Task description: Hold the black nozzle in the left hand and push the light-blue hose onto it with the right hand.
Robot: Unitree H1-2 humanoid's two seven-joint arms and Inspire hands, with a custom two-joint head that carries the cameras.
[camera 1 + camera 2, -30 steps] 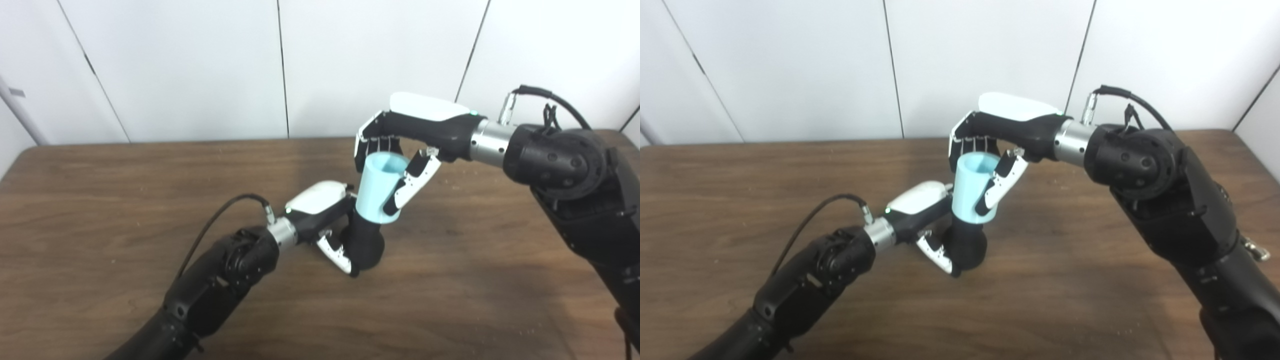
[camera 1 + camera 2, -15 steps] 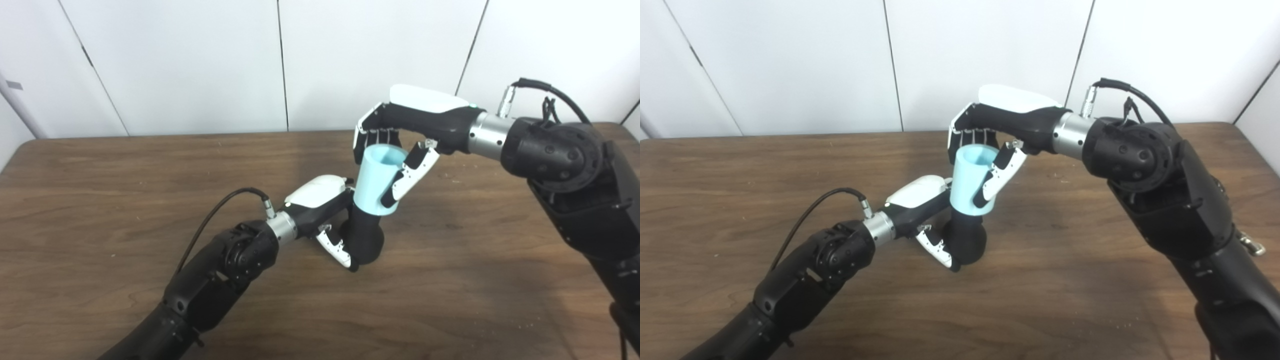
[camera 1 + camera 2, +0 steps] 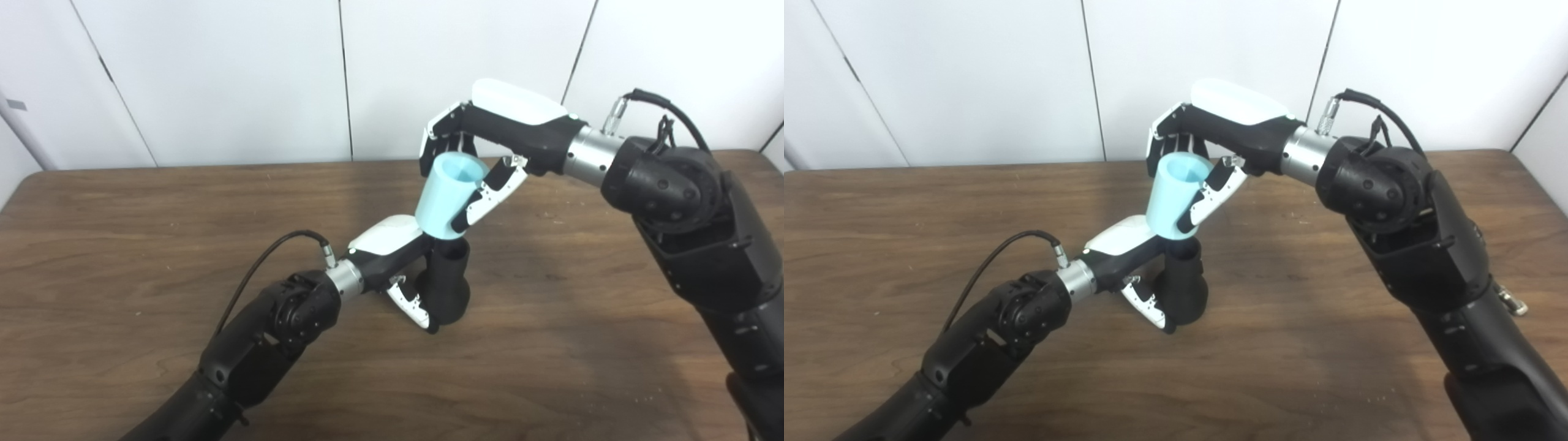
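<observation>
Light-blue hose [image 3: 449,195], gripped by the right hand [image 3: 490,138], tilted open end up-right above the upright black nozzle [image 3: 448,282] clasped by the left hand [image 3: 398,260].

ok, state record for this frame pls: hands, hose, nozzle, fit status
left hand: shut on black nozzle, nozzle upright, base on the table
right hand: shut on light-blue hose, held above the nozzle
hose pose: tilted, open end up, lower rim at the nozzle top
fit status: not seated; most of the nozzle is exposed below the hose
contact hose/nozzle: cannot tell if touching
</observation>
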